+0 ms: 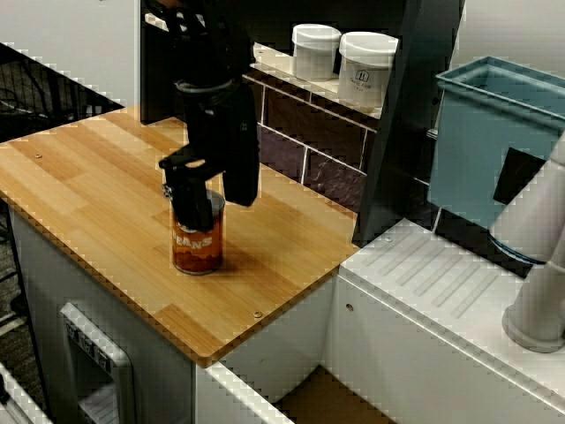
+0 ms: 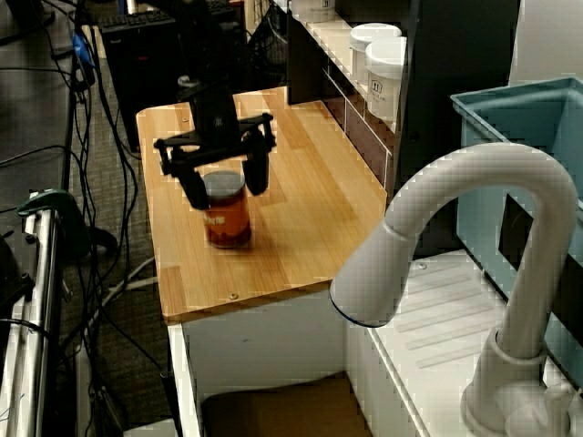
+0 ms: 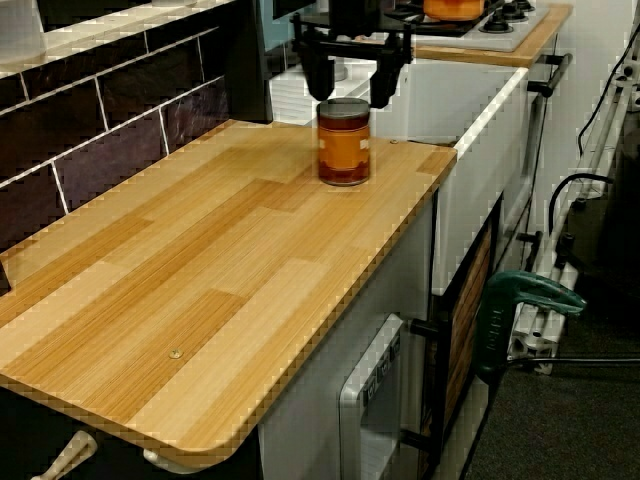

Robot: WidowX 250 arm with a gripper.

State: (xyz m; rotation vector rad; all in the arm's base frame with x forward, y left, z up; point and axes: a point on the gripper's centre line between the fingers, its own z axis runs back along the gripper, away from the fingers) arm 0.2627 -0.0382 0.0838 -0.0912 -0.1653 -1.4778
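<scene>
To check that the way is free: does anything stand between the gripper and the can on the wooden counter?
Nothing visible does. The open gripper hangs right above the can, with its fingers on either side of the lid. I cannot tell whether they touch it.

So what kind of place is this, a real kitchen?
Probably a mock kitchen in a lab: the wooden counter, white faucet and tiled wall look domestic, but loose cables on the floor and an end effector open over a can suggest a test setup.
</scene>
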